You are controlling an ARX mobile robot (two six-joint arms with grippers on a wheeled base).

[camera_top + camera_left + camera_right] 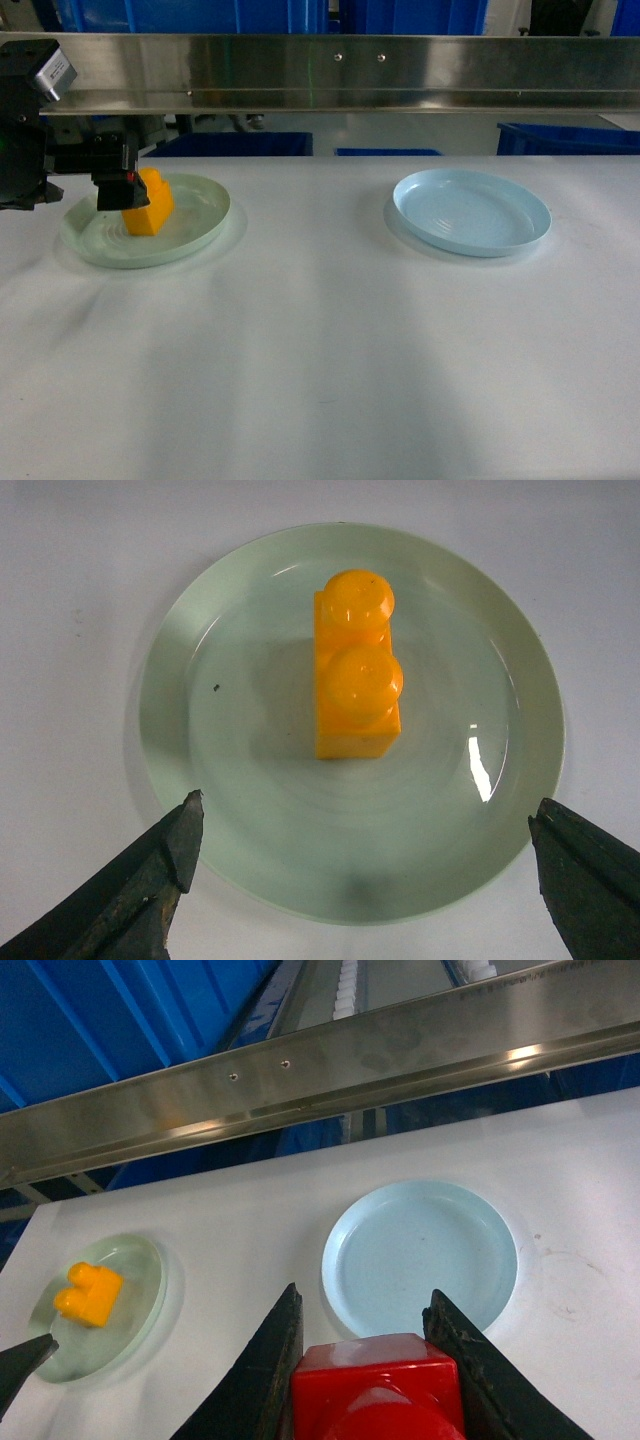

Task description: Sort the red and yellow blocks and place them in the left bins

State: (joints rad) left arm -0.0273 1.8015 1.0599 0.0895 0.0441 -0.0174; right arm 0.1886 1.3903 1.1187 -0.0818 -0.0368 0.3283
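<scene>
Two glossy studded plastic bricks in play. Wider, stepped orange-yellow brick (pixel 357 667) lying near the centre of a pale green round plate (pixel 510 660), studs up, long axis running 12 to 6 o'clock in the left wrist view. Left end effector (pixel 365 855) poised directly above, fingers (pixel 160 865) spread wide at roughly 8 and 4 o'clock of the plate, nothing between them; probably lined up to drop and close across the brick's narrow width, the easier span to pinch. In the head view, that same end effector (pixel 122 192) hangs just at 9 o'clock of the brick (pixel 149 204) over the plate (pixel 195 225).

Narrow red brick (pixel 378 1390) clamped in the right end effector (pixel 370 1380), dark fingers (pixel 255 1375) pressed against both flanks, studded top toward the camera. Carried above the white bench (pixel 250 1210), with the empty pale blue round plate (pixel 420 1255) at 12 o'clock of the grip; likely lifted clear for transport. Right arm outside the head view.

Deep bright-blue plastic crates (pixel 230 144) visible only in part, past the steel rail (pixel 330 65) at the bench's 12 o'clock edge. Neither brick binned yet.
</scene>
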